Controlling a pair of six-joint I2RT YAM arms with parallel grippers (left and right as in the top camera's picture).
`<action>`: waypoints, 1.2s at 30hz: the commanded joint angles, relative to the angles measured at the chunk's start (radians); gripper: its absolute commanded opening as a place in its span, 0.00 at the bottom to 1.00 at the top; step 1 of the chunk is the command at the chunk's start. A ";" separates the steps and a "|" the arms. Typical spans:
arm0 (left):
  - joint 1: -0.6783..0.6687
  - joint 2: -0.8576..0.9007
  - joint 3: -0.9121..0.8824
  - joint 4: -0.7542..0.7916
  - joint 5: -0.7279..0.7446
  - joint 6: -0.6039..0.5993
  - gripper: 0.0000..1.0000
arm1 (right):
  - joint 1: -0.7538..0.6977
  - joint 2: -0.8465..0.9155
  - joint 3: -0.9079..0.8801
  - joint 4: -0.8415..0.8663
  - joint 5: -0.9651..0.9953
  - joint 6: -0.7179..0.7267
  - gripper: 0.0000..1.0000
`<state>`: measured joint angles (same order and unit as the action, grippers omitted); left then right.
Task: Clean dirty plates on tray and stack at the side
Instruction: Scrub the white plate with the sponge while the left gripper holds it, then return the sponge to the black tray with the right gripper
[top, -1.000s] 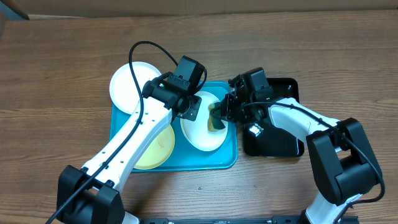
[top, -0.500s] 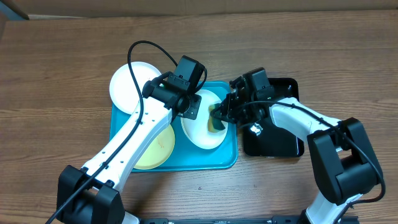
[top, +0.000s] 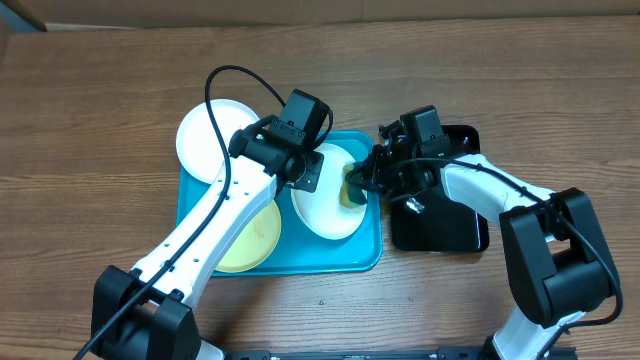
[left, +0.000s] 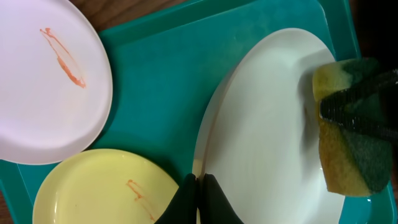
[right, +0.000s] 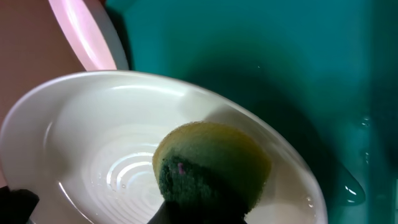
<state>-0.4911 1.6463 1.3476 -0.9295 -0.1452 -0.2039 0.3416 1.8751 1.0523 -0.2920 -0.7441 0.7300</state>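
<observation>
The light-blue tray (top: 364, 252) holds a pale yellow-green plate (top: 252, 236) with a brown smear at its front left. A white plate (top: 325, 205) is held tilted over the tray. My left gripper (top: 309, 178) is shut on that plate's left rim (left: 200, 163). My right gripper (top: 362, 182) is shut on a yellow-green sponge (top: 349, 187), pressed against the plate's right side (right: 211, 163). Another white plate (top: 213, 138) with an orange-brown smear (left: 62, 56) lies over the tray's back left corner.
A glossy black tray (top: 450, 225) lies just right of the blue tray, under my right arm. A black cable (top: 240, 75) loops above my left arm. Bare wood table lies all around.
My right gripper has slid the sponge slightly right and back, toward the plate's right rim. The left gripper and the plates have stayed put.
</observation>
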 joint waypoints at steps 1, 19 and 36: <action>-0.011 0.009 -0.003 0.006 0.008 -0.014 0.04 | -0.002 0.001 -0.004 -0.005 -0.015 0.004 0.04; 0.024 0.002 -0.003 0.009 0.119 0.035 0.04 | -0.001 0.001 -0.004 -0.006 -0.018 0.009 0.04; 0.174 -0.046 -0.003 0.013 0.359 0.093 0.04 | 0.097 0.001 -0.004 -0.012 -0.202 0.030 0.04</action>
<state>-0.3141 1.6321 1.3476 -0.9173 0.1669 -0.1417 0.4175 1.8751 1.0523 -0.3119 -0.8394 0.7586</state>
